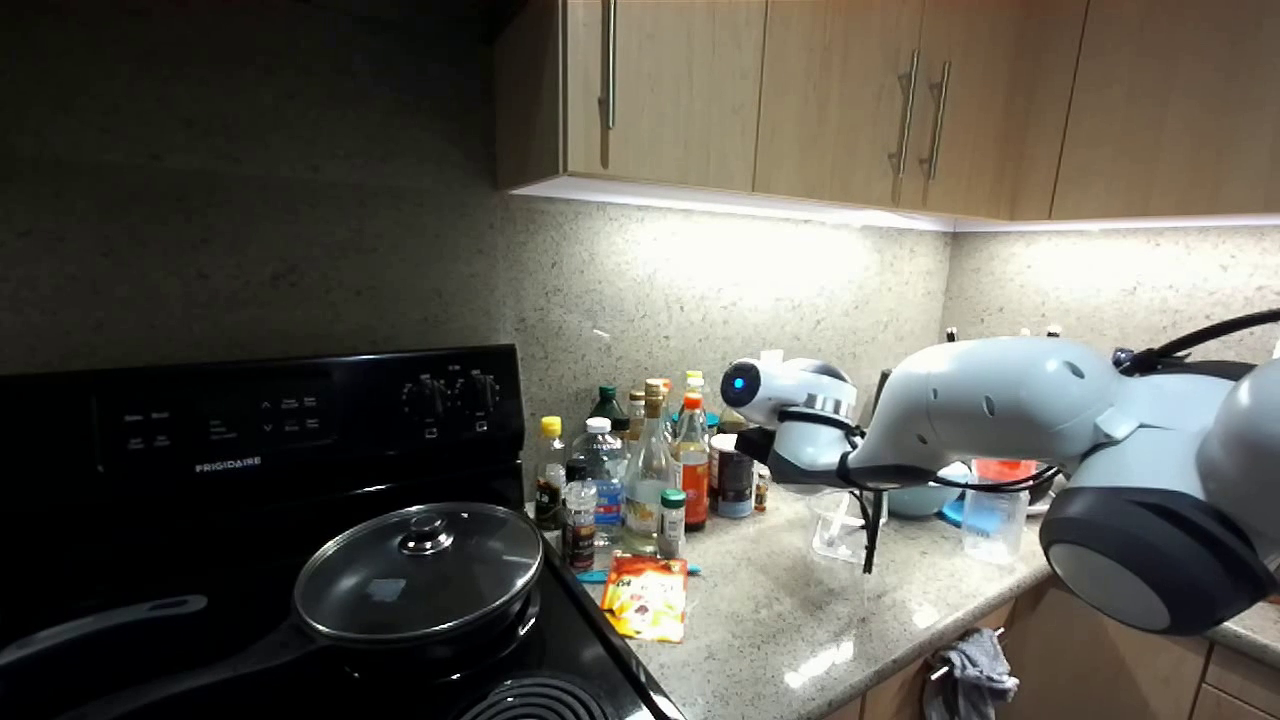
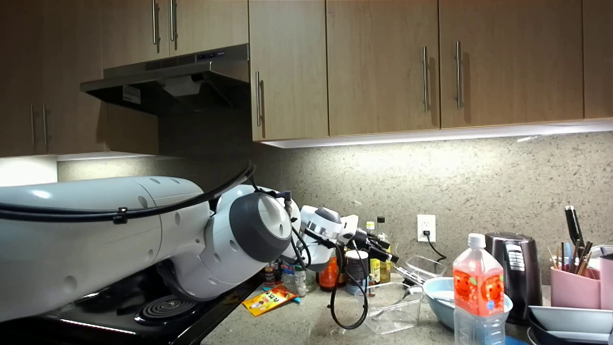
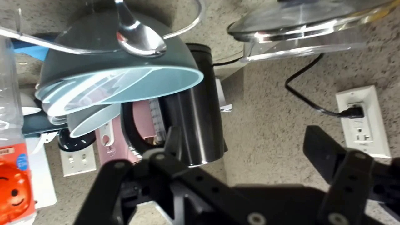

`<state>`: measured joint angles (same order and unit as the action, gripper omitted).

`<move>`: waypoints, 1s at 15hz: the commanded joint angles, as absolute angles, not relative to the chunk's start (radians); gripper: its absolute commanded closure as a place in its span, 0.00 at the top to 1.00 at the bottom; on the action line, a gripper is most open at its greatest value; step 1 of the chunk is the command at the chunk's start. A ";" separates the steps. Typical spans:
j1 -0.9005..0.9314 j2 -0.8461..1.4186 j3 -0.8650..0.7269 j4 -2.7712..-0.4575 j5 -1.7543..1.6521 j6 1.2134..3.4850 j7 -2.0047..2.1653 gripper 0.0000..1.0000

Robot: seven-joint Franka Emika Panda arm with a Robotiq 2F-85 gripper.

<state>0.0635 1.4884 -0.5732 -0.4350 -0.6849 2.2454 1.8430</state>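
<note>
Open gripper (image 3: 246,147) hangs empty above a crowded kitchen counter (image 1: 760,610).
Its fingers (image 3: 325,153) stand spread in the wrist view's lower half, the one at frame left overlapping a dark electric kettle (image 3: 200,125); a light-blue bowl (image 3: 168,82) and metal spoon (image 3: 143,39) fill the upper left, a power cord (image 3: 315,107) loops at right. Such tight quarters likely call for slow, level movement, fingertips kept clear of spoon and cord.
</note>
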 commanded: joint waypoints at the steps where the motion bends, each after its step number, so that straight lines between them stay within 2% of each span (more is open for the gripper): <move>1: 0.087 1.489 -0.611 -0.463 -0.717 2.127 1.976 1.00; 7: 0.074 1.489 -0.538 -0.470 -0.662 2.010 1.896 1.00; 9: 0.050 1.496 -0.467 -0.443 -0.682 1.974 1.872 1.00; 15: 0.003 1.495 -0.344 -0.428 -0.608 1.975 1.727 1.00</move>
